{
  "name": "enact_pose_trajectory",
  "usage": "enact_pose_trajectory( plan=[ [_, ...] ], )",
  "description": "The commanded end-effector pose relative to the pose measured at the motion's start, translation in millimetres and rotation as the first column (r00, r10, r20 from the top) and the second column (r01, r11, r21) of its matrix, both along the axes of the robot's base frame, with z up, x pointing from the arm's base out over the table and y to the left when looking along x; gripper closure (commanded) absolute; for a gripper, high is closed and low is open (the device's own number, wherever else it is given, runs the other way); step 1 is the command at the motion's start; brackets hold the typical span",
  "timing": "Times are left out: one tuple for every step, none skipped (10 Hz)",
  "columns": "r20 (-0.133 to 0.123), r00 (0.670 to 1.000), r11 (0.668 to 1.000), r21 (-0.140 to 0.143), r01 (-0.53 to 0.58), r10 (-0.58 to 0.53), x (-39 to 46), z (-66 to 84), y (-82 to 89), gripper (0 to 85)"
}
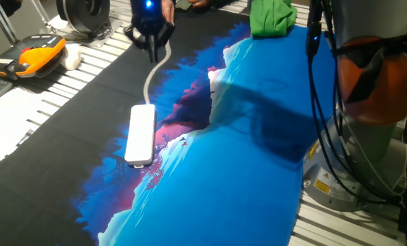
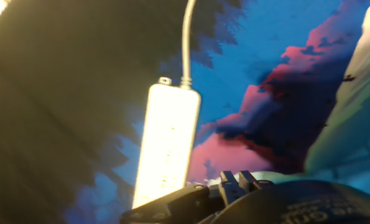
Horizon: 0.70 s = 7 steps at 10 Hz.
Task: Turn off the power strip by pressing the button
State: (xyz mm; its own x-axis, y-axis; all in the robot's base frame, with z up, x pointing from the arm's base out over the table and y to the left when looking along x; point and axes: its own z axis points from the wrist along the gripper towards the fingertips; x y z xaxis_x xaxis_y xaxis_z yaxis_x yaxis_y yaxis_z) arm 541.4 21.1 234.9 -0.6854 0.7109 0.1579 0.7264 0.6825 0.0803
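A printed cloth (image 1: 258,171) in black, bright blue, pink and white is spread over a slatted white table (image 1: 25,130), whose ribbed surface is left exposed along the left edge and at the lower right corner. A crumpled green fabric (image 1: 270,16) is seen at the far end of the cloth. An orange-and-black device (image 1: 33,56) is laid on the slats at the upper left, next to a small white object (image 1: 72,57). A dark round item (image 1: 83,15) is placed behind them. Dark shadows are cast across the blue area of the cloth.
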Motion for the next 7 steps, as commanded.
enact_pose_trajectory(
  plan=[
    [0.002, 1.0, 1.0, -0.007, 0.013, -0.013, 5.9, -8.1, 5.0, 51.0],
    [0.008, 1.0, 1.0, -0.013, 0.028, -0.028, 12.2, -15.8, 8.7, 51.0],
    [0.016, 0.998, 0.998, -0.01, 0.063, -0.063, 17.7, -22.8, 11.9, 51.0],
    [0.025, 0.994, 0.994, -0.022, 0.104, -0.104, 24.0, -31.7, 15.2, 51.0],
    [0.023, 0.992, 0.992, -0.029, 0.122, -0.121, 29.3, -37.6, 15.6, 51.0],
    [0.024, 0.991, 0.99, -0.041, 0.133, -0.132, 34.2, -41.7, 13.8, 51.0],
    [0.032, 0.987, 0.987, -0.042, 0.158, -0.157, 40.1, -46.2, 11.6, 51.0]
  ],
)
